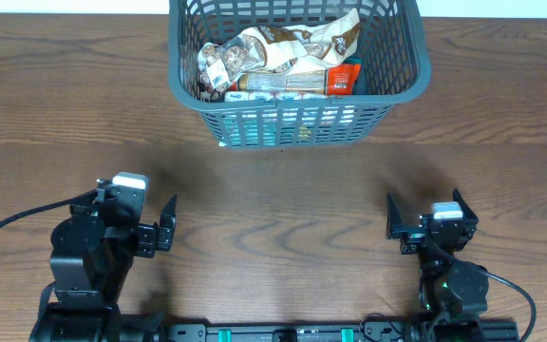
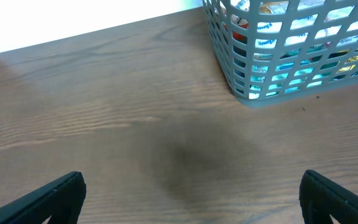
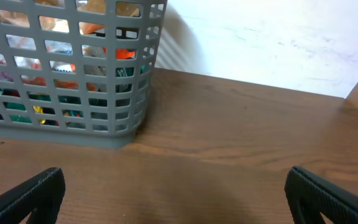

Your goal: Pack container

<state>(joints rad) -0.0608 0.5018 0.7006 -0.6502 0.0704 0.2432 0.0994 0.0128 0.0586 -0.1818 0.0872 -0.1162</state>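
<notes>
The container (image 1: 292, 123), a dark grey lattice basket, stands at the far middle of the wooden table with several snack packets (image 1: 283, 52) piled inside. Both arms sit near the front edge, well short of it. My left gripper (image 1: 136, 195) is open and holds nothing. In its wrist view the left gripper (image 2: 191, 193) spans bare wood, and the container (image 2: 278, 56) lies ahead to the right. My right gripper (image 1: 424, 197) is open and holds nothing too. From the right wrist, the right gripper (image 3: 176, 190) spans bare wood, with the container (image 3: 67, 93) ahead to the left.
Bare wood grain table (image 1: 273, 209) lies between the arms and the basket. A white wall (image 3: 266, 43) rises behind the table's far edge. A black cable trails from the left arm's gripper end.
</notes>
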